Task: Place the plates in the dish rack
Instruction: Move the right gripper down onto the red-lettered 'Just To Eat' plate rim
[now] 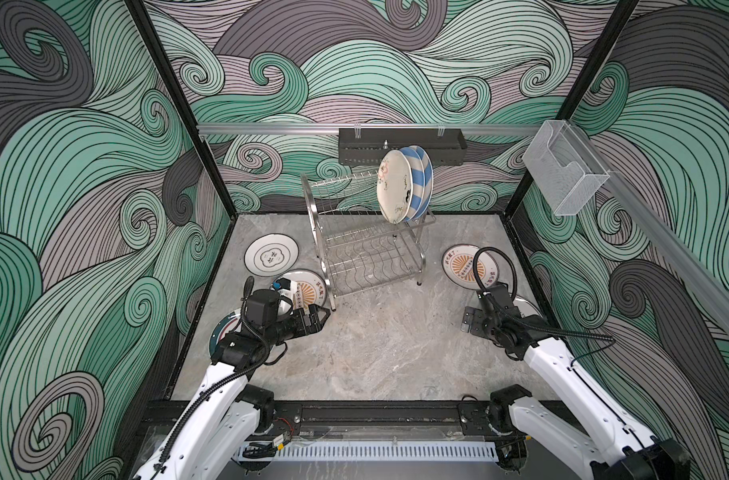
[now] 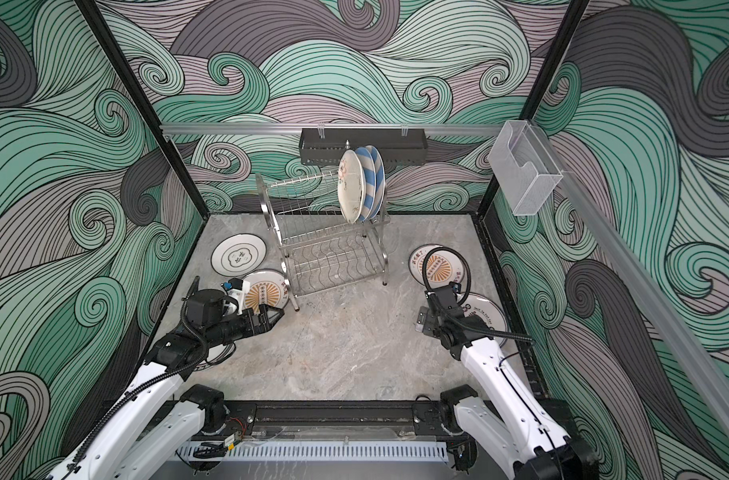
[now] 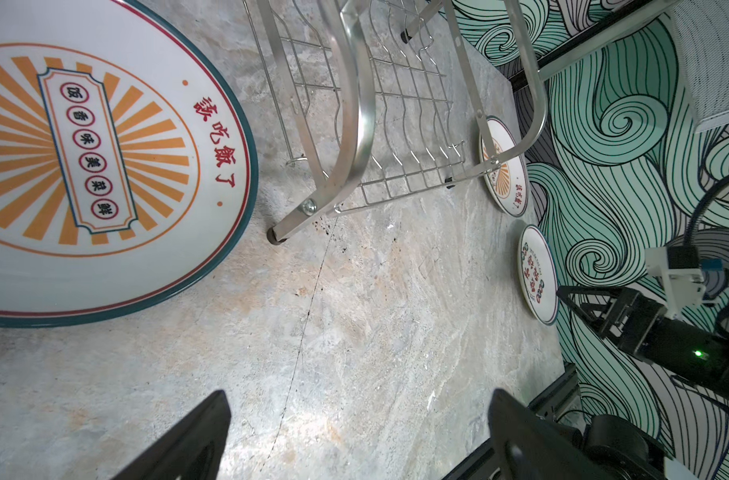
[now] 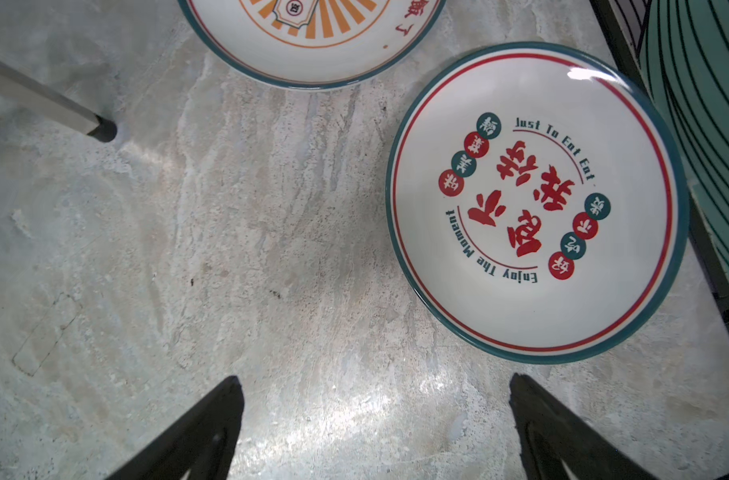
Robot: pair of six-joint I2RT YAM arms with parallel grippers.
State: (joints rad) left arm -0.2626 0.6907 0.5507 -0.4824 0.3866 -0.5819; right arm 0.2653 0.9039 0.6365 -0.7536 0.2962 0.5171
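Red-lettered plate (image 4: pixel 537 203) sits beside the spread right end effector (image 4: pixel 375 378); best catch its rim squarely; left end effector (image 3: pixel 358 392) gapes empty too.

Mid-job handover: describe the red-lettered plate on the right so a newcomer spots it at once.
Start at the shiny two-tier steel wire dish rack on the grey stone table. Right of it two round teal-rimmed white plates lie flat; you want the front plate, partly under the right arm. Its centre shows bold red characters, not the rays of the orange-sunburst plate behind it.
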